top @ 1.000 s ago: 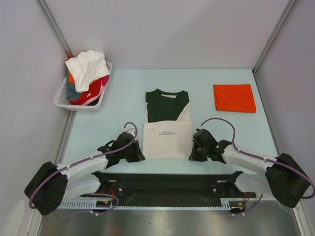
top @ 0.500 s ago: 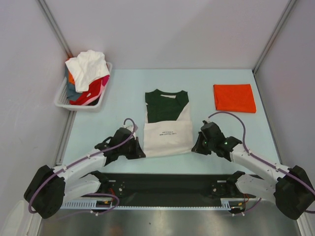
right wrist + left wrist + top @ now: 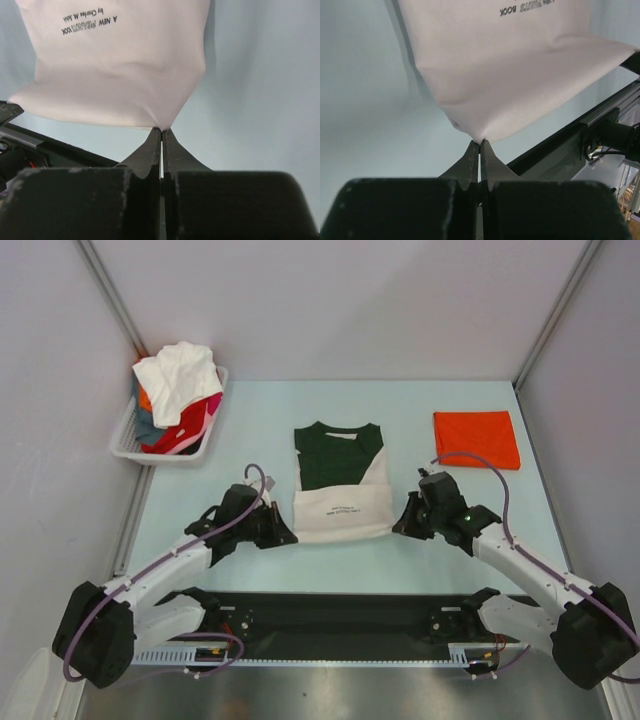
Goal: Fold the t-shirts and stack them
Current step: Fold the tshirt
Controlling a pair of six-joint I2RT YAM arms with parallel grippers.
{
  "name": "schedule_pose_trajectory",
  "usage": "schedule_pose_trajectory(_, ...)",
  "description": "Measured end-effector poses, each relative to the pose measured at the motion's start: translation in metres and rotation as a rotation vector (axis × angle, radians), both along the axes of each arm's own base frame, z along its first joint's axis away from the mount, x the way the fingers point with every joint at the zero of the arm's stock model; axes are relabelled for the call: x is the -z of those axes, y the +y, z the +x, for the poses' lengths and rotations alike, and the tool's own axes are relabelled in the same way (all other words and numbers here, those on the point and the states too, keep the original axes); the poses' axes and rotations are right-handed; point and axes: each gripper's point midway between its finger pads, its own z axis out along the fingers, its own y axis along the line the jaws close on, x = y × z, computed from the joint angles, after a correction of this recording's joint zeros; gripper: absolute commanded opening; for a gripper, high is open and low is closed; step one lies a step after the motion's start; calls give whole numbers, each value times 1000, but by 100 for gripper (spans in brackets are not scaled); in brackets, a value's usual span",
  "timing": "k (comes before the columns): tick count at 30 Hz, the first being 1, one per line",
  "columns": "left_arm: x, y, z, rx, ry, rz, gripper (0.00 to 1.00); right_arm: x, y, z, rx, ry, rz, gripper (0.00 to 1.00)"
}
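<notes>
A cream t-shirt (image 3: 342, 512) with dark green shoulders and a small dark print lies in the middle of the table, its near part raised off the surface. My left gripper (image 3: 289, 537) is shut on its near left corner (image 3: 479, 136). My right gripper (image 3: 397, 531) is shut on its near right corner (image 3: 161, 125). Both wrist views show the cream cloth hanging taut between the two pinched corners, print upside down. A folded orange-red t-shirt (image 3: 476, 439) lies flat at the back right. More t-shirts, white (image 3: 180, 375), red and pink, are heaped in a basket at the back left.
A white slotted basket (image 3: 128, 440) stands by the left wall. A black rail (image 3: 340, 615) with the arm bases runs along the near edge. Grey walls close the table on three sides. Bare pale blue table (image 3: 250, 440) lies between basket and cream shirt.
Both grippers have moved away from the near edge toward the back, carrying the cream shirt's near corners with them. The cream panel looks shorter from above.
</notes>
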Motion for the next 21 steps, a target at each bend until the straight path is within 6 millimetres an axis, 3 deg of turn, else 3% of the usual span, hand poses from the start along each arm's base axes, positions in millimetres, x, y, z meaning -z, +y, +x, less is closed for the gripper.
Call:
schedule_pose_trajectory(10, -30, -13, 38, 0, -39, -57, 0, -11, -13, 24, 11, -17, 1, 0)
schedule_pose_trajectory(21, -43, -17, 37, 22, -61, -92, 0, -29, -8, 35, -35, -45, 22, 0)
